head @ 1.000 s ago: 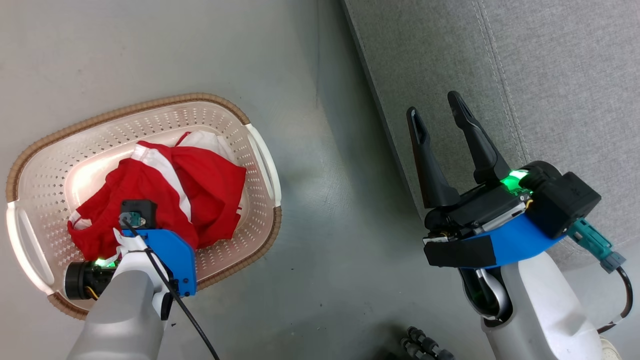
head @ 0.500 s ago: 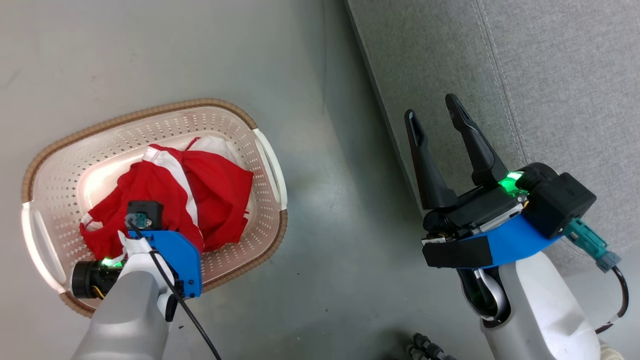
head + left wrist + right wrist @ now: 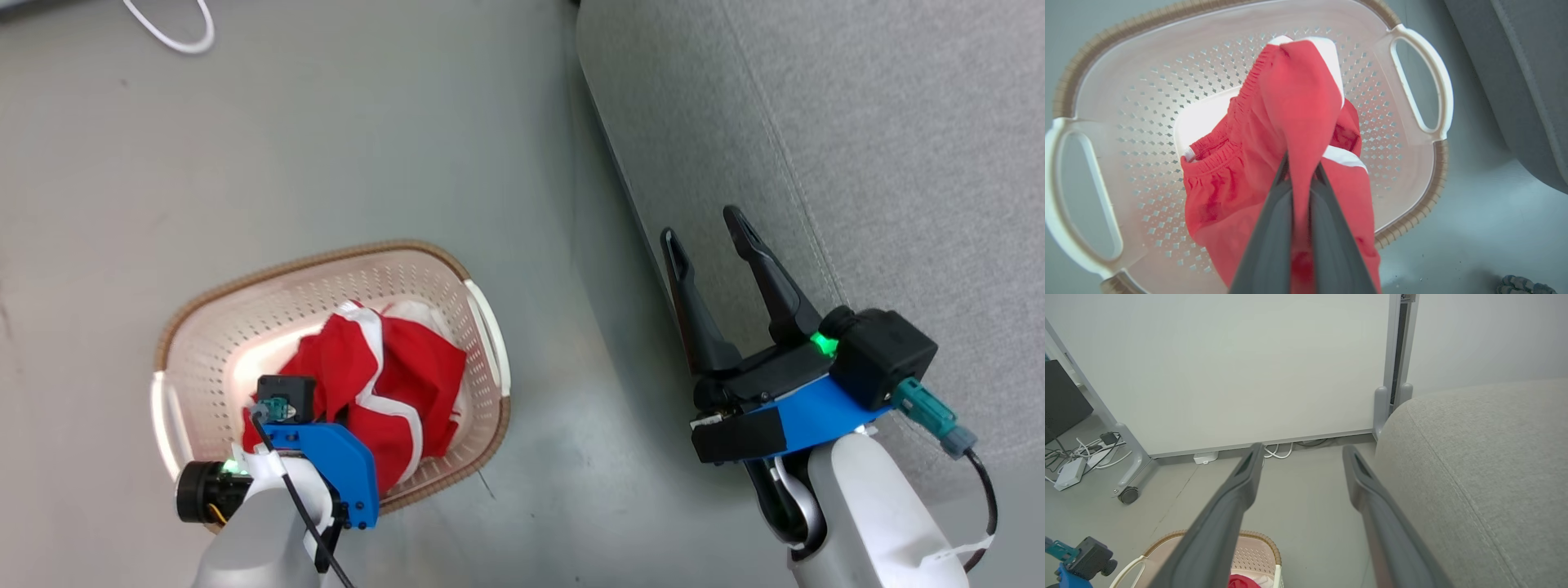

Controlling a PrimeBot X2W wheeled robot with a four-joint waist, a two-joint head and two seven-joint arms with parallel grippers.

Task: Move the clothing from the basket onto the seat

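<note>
1. The grey sofa seat [image 3: 857, 163] is seen at the right, with the right gripper [image 3: 700, 224] held over its edge, jaws spread wide.
2. The cream perforated basket [image 3: 310, 260] is set on the floor nearby.
3. Inside it lies the clothing [image 3: 1298, 94], bright red with white trim and an elastic waistband.
4. One fold is clamped by the left gripper [image 3: 1300, 163], as the left wrist view shows. In the head view the pinch is hidden behind the blue wrist bracket [image 3: 343, 465].
5. Since a second ago, the bundle has been drawn narrower and the head camera has shifted.
</note>
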